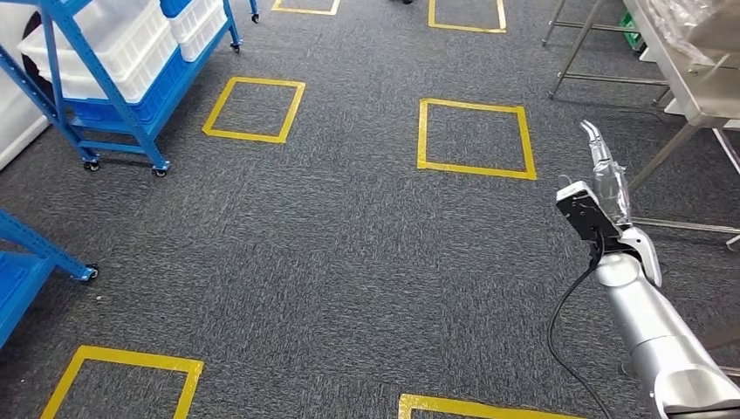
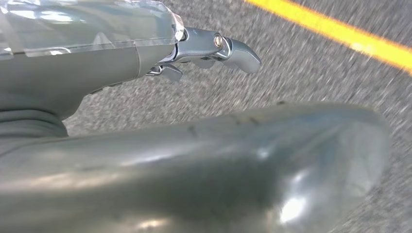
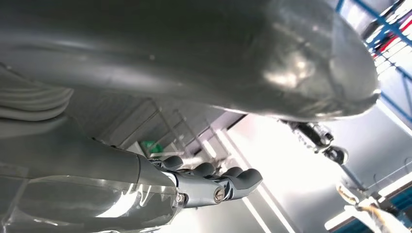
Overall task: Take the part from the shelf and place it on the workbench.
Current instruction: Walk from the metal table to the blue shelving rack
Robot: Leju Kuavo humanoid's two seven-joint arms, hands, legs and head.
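Since the right hand holds nothing, the step in hand looks like the fetch, and the walk comes first. Grey carpet floor (image 1: 349,262) with yellow tape squares separates the blue shelf (image 1: 140,106) on wheels, far left, from the steel surface (image 1: 698,78), far right. The part itself I cannot make out; it is probably in the white bins (image 1: 113,44) on that shelf. Turn squarely to the shelf and stop near before reaching. The right hand (image 1: 604,175) is raised, fingers (image 3: 228,182) loosely extended and empty. The left hand (image 2: 145,53) hangs over carpet; whether its fingers (image 2: 240,51) are spread, I cannot tell.
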